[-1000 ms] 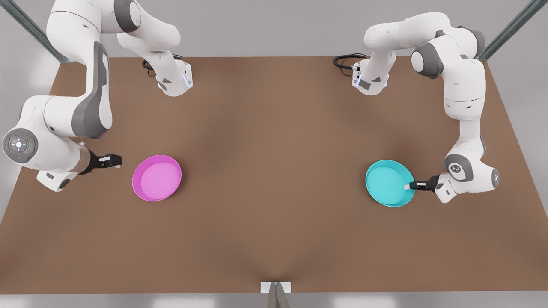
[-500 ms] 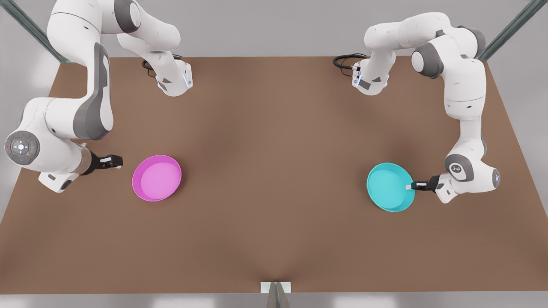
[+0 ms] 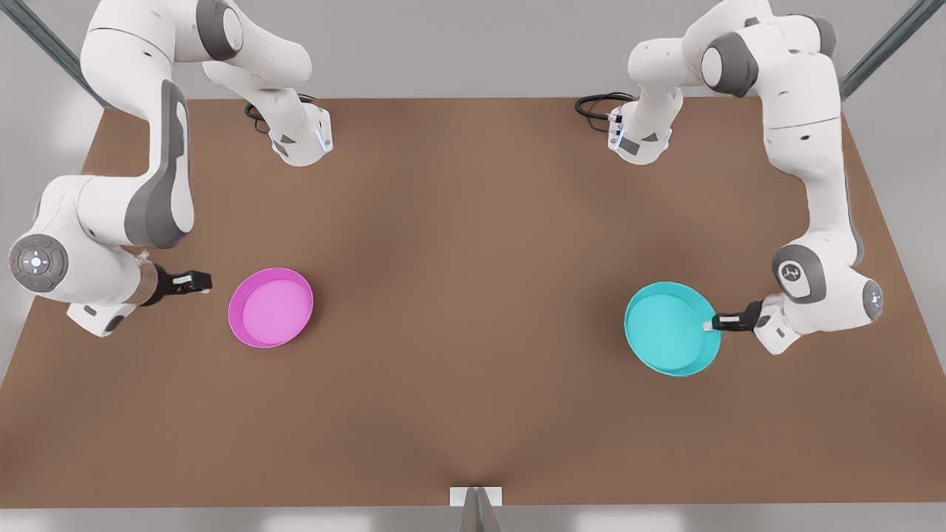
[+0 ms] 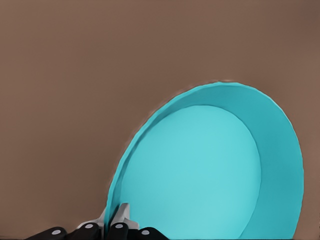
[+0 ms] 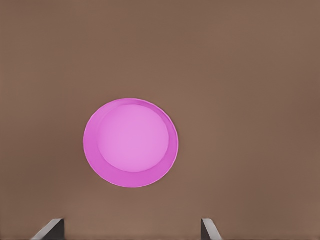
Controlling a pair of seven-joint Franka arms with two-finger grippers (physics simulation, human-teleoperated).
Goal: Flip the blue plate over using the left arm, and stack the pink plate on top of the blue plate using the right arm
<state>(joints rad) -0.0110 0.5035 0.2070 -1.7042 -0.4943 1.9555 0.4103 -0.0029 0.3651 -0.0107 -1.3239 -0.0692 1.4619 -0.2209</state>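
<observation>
The left claw [image 3: 713, 324], at the front view's right, pinches the rim of the blue plate [image 3: 669, 328] on the side nearest its own wrist, one fingertip [image 4: 121, 216] inside the dish and the other outside. The blue plate faces open side up, with the brown table [image 3: 473, 295] beneath it; whether its far edge touches the table cannot be told. In the left wrist view the plate's light inner base [image 4: 195, 175] and darker upright wall spread out from the clamped fingers, with bare table surface beyond. The left arm [image 3: 805, 185] bends down from its base at the table's far edge, its wrist just beside the plate.

At the front view's left, the right claw [image 3: 201, 281] hangs near the pink plate [image 3: 270, 307] without touching it, a strip of table showing between them. Its fingers are spread wide, the two tips [image 5: 50, 229] well apart in the right wrist view with the pink plate [image 5: 131, 143] lying between and beyond them. The pink plate lies flat on the table, open side up, its paler inside ringed by a deeper magenta rim. The right arm [image 3: 148, 177] folds down from its base at the table's far edge. The two plates lie well apart, one toward each side of the table
</observation>
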